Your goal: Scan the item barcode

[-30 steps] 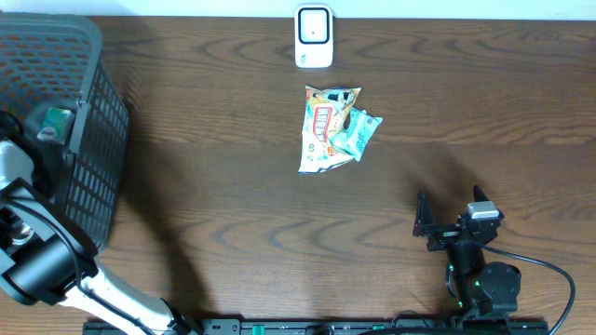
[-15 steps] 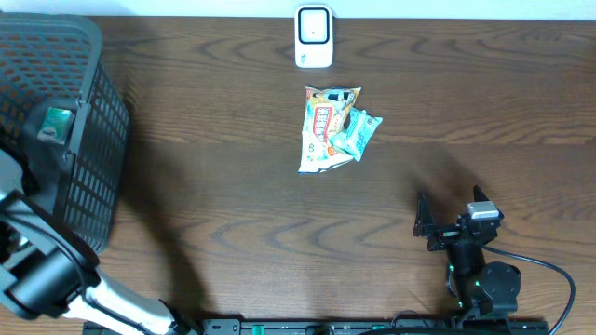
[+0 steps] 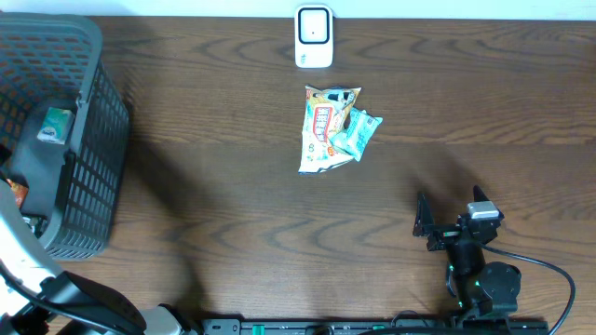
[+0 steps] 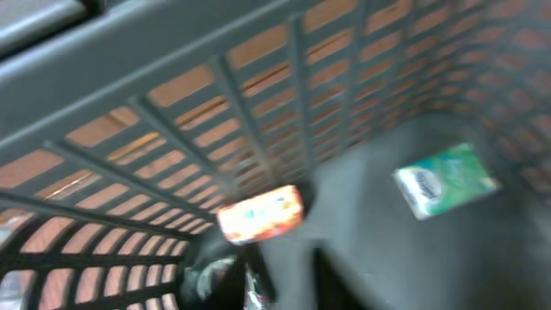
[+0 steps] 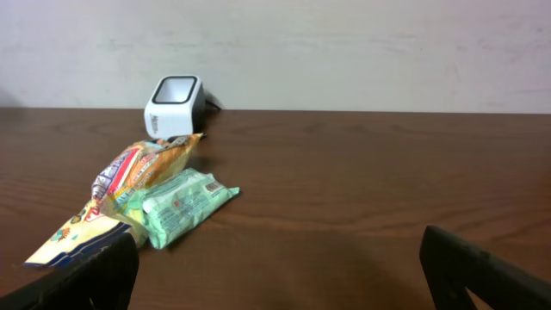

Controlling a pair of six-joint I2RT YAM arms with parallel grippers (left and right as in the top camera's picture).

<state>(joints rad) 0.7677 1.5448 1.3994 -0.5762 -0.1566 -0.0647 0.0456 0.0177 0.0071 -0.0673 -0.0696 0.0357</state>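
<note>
My left gripper (image 4: pixel 258 250) is raised above the dark mesh basket (image 3: pixel 98 140) at the table's left. Its fingers are partly open above a small orange packet (image 4: pixel 260 213), which lies in front of the basket wall; the view is blurred. A sliver of that orange packet (image 3: pixel 13 192) shows beside the arm from overhead. The white barcode scanner (image 3: pixel 314 37) (image 5: pixel 175 105) stands at the far middle edge. My right gripper (image 3: pixel 451 221) (image 5: pixel 284 275) rests open near the front right, with nothing between its fingers.
A yellow snack bag (image 3: pixel 326 130) (image 5: pixel 129 182) and a green packet (image 3: pixel 358 133) (image 5: pixel 185 204) lie together on the table in front of the scanner. Another green packet (image 4: pixel 445 179) lies on the basket floor. Basket walls are below the left gripper.
The left arm has risen from inside the basket, and the orange packet now shows beside it. The right arm has not moved.
</note>
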